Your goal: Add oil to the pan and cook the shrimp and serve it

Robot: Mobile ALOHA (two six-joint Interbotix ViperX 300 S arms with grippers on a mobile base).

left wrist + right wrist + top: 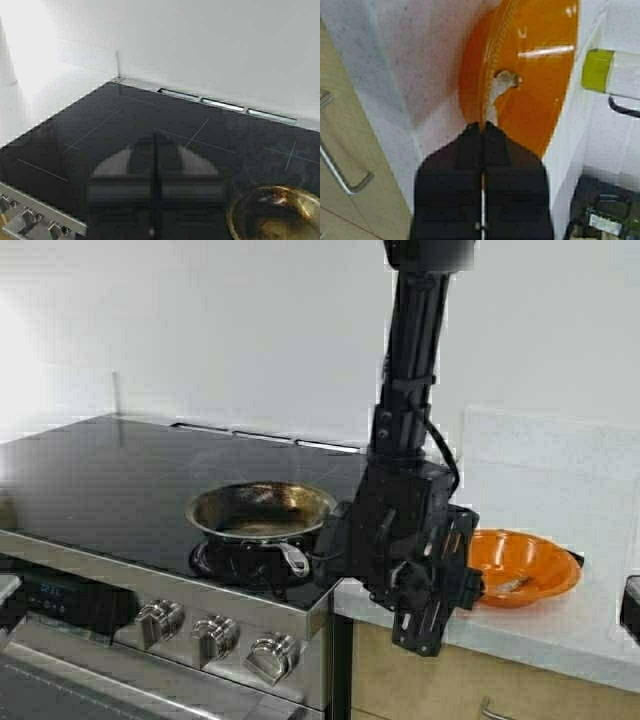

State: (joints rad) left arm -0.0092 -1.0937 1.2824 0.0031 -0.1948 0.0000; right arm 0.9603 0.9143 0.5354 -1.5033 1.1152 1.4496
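Observation:
The steel pan with a browned inside sits on the black cooktop's front right burner; it also shows in the left wrist view. The orange bowl stands on the white counter to its right, with the pale shrimp in it. My right gripper is shut on the bowl's near rim, and the shrimp lies just past my fingertips. The oil jug stands beyond the bowl. My left gripper is shut and empty above the cooktop, left of the pan.
Stove knobs line the front panel below the pan. The white counter has a wooden cabinet with a metal handle under it. A dark object sits at the counter's right edge. The wall is close behind.

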